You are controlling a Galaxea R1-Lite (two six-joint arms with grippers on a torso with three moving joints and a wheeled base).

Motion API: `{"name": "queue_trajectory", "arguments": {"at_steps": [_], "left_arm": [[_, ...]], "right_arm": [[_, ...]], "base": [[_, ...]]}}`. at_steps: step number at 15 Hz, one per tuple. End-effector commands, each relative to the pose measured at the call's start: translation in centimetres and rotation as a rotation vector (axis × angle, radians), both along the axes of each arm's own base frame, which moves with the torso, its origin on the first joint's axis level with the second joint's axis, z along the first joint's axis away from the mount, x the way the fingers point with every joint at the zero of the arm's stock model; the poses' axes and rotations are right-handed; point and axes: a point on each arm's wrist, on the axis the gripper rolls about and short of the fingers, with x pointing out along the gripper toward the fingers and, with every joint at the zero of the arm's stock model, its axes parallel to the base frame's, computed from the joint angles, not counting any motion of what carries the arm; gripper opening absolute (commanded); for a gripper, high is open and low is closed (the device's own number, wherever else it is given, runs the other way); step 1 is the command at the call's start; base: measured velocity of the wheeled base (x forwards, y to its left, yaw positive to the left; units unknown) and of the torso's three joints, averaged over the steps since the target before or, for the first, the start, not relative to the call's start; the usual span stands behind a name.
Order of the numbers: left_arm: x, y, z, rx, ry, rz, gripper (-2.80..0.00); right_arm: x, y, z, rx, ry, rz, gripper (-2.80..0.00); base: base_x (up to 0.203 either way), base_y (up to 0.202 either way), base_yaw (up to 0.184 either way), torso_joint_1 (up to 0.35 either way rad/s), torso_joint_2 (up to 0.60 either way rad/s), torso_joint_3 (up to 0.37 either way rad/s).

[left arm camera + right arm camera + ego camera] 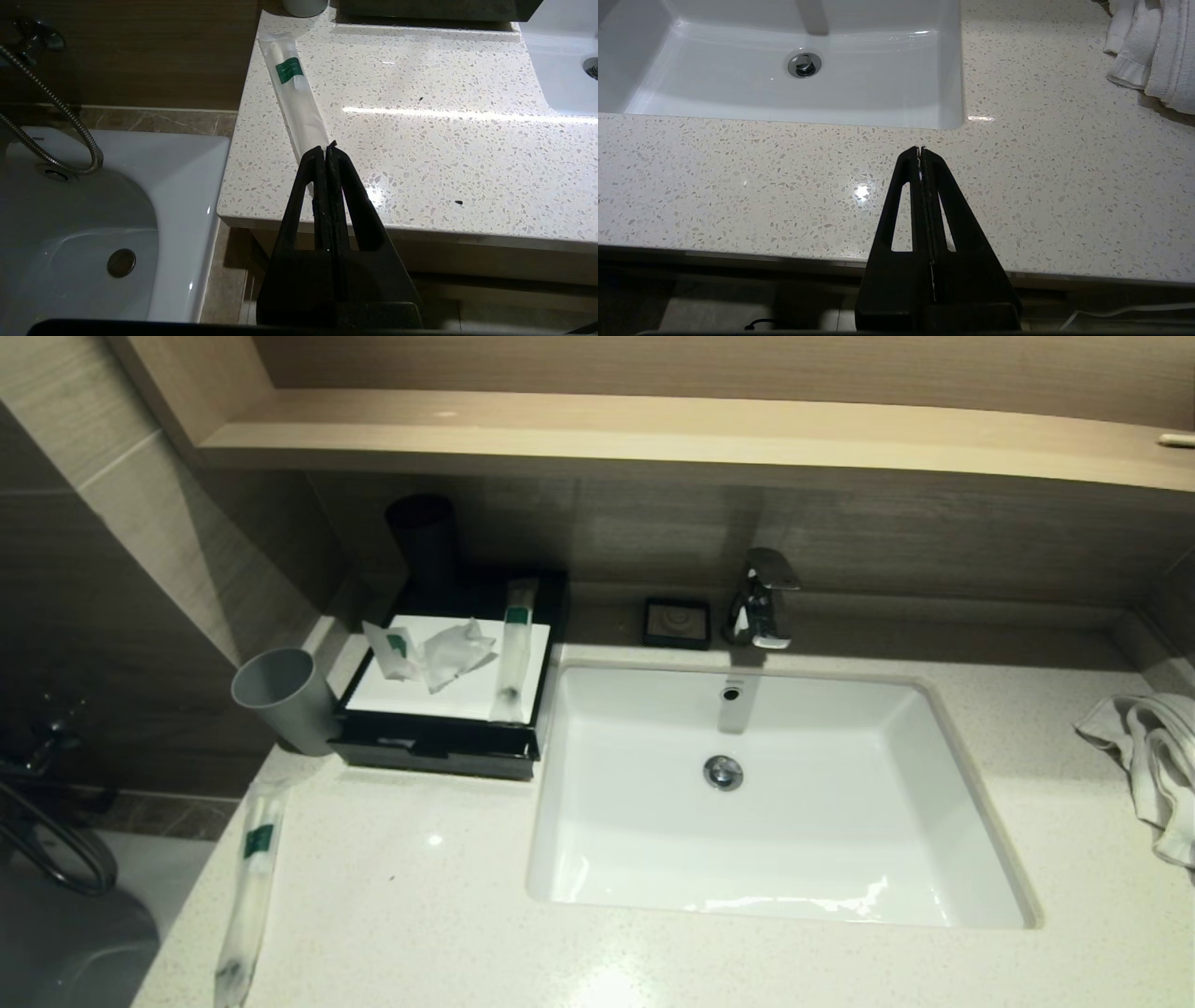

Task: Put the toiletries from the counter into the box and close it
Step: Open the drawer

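— So, how far along is it?
— Nothing is packed yet, I judge. One long packet (pixel 250 887) lies on the counter (pixel 448 915) at its left edge; another packet (pixel 513 653) and two sachets (pixel 429 651) lie on top of the box (pixel 439 747), whose drawer looks slightly open.
— And the arms?
— Left gripper (pixel 325 151) hangs over the counter's front edge, just above the near packet's end, fingers pressed together. Right gripper (pixel 920 151) hovers before the basin (pixel 794 70), fingers together too.
— Obstacles?
— A grey cup (pixel 280 700) stands against the box's left side; the towel (pixel 1153 756) lies well apart.
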Motion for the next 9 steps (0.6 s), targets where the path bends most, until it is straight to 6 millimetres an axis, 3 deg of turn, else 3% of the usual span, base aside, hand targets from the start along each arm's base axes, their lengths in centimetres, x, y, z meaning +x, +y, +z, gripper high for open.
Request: {"name": "queue_trajectory", "arguments": {"at_steps": [1,9], "left_arm": [[0.01,0.0,0.0,0.001,0.001,0.0,-2.8],[0.01,0.0,0.0,0.008,0.001,-0.001,-2.8]], "right_arm": [[0.0,0.0,0.0,-0.001,0.0,0.0,-2.8],[0.0,0.0,0.0,-0.001,0.0,0.0,-2.8]], "base": [[0.0,0.0,0.0,0.0,0.0,0.0],[0.0,0.0,0.0,0.0,0.0,0.0]]}}
